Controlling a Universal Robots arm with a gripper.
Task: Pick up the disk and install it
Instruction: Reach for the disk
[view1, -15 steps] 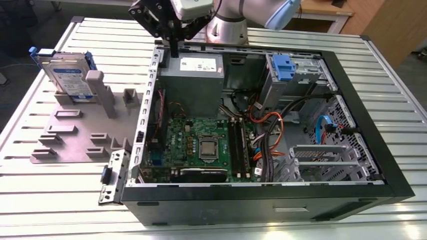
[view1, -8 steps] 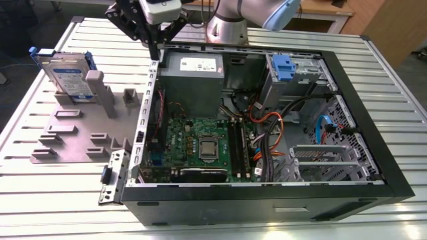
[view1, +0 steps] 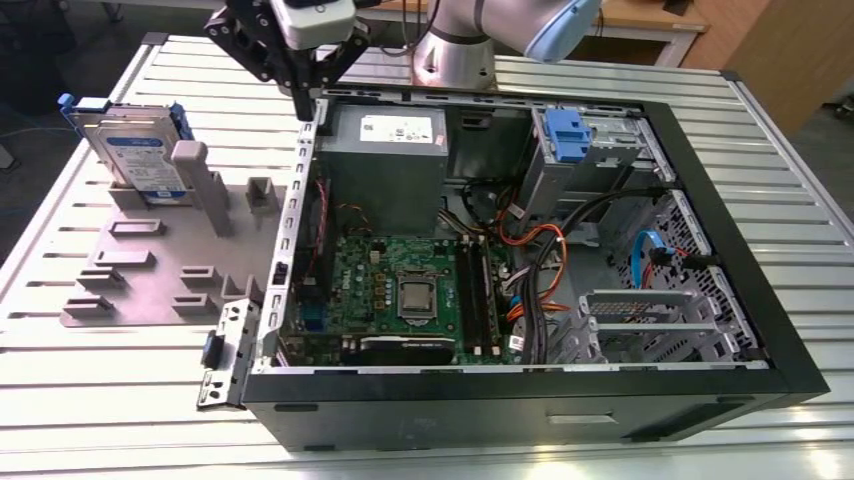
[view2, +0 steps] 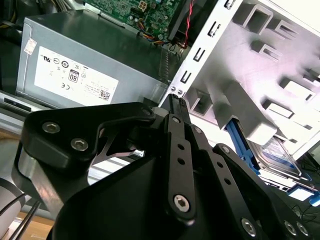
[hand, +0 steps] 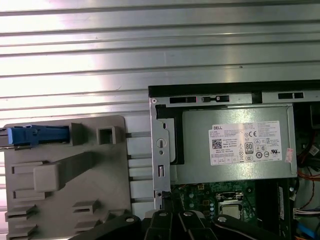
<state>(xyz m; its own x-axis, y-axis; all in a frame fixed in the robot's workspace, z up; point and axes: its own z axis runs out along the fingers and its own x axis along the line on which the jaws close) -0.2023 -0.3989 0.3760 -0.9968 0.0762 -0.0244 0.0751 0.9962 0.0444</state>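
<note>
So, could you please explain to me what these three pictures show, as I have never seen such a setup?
A robot arm with a black gripper works at a slatted metal table. The exterior view comes from a camera off the arm; both wrist views come from cameras riding on it. On the table lie an open computer case and, at the exterior view's left, a grey holder plate with the disk standing upright in it. The gripper hangs over the case's edge near the grey power supply, shut and holding nothing.
</note>
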